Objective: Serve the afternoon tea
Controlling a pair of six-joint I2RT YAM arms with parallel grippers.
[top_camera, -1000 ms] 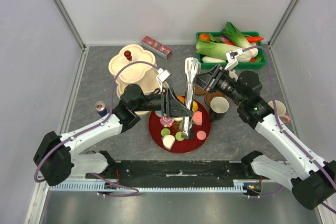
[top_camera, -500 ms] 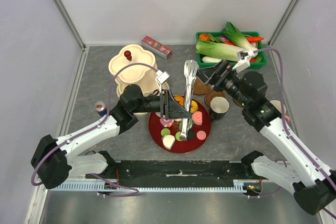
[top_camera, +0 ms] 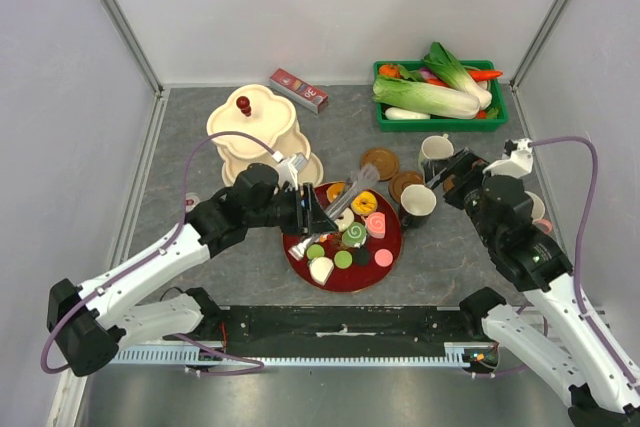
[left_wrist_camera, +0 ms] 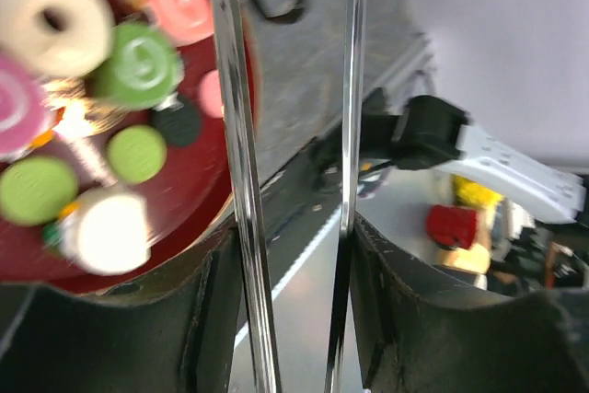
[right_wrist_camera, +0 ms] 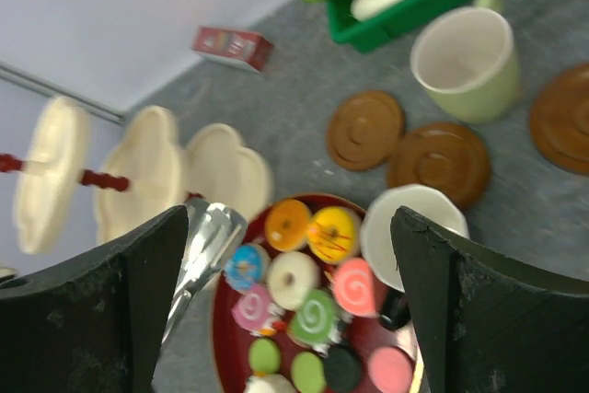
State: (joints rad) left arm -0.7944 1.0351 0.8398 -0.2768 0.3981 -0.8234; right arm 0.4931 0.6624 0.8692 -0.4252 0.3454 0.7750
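Observation:
A red plate (top_camera: 392, 245) holds several toy donuts, swirl cakes and round sweets (right_wrist_camera: 317, 315). My left gripper (top_camera: 313, 213) is shut on the handle end of metal tongs (top_camera: 352, 187), whose tips slant over the plate's far edge. In the left wrist view the two tong arms (left_wrist_camera: 241, 227) lie against my fingers (left_wrist_camera: 189, 319). My right gripper (top_camera: 452, 169) hangs open and empty above the mugs; in its own view it (right_wrist_camera: 289, 227) frames the plate. A black mug (top_camera: 418, 204) and a pale green mug (top_camera: 436, 150) stand beside brown coasters (top_camera: 380, 162).
A cream tiered stand (top_camera: 250, 132) is at the back left, with a red box (top_camera: 298, 90) behind it. A green crate of vegetables (top_camera: 440, 97) fills the back right. A small can (top_camera: 190, 205) stands by the left arm. Another mug (top_camera: 538, 209) shows behind the right arm.
The right gripper opened, let go of the tongs and drew back to the right. The left arm pulled back, and the tongs tipped from pointing away to slanting right over the plate.

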